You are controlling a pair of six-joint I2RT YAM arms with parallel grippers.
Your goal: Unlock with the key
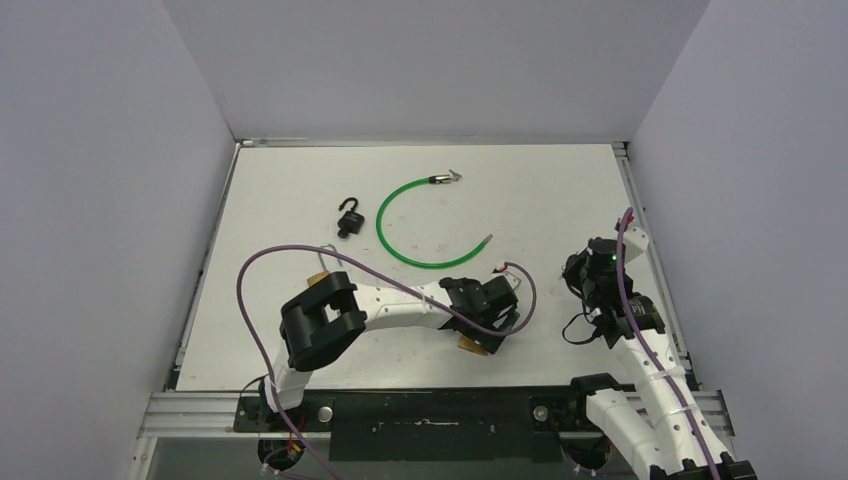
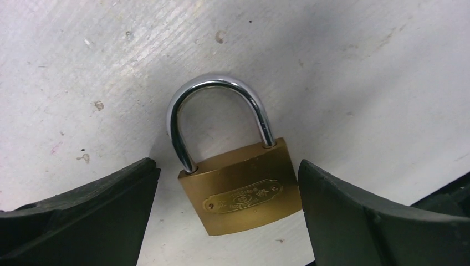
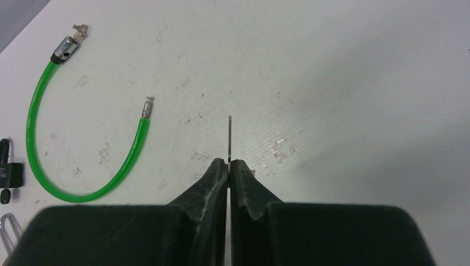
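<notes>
key pinched on the right, padlock straddled on the left

spread wide apart at the left gripper point(image 2: 226, 165), one dark finger point(image 2: 94, 216) at 9 o'clock and the other at 3 o'clock of the brass padlock point(image 2: 244, 194), touching neither. lying flat on the white table point(image 2: 343, 66), steel shackle toward 12 o'clock, both legs meeting the body. from above, tucked mostly under that gripper point(image 1: 485, 310) near the table's 6 o'clock edge.

pressed together at the right gripper point(image 3: 229, 163), clamped on the key point(image 3: 229, 138), thin blade edge-on and pointing to 12 o'clock. from above, parked toward 4 o'clock point(image 1: 590, 270), well apart from the padlock.

farther back: green cable lock point(image 1: 420, 225) curled open near 12 o'clock, small black padlock point(image 1: 349, 220) just beside it at 9 o'clock.
</notes>
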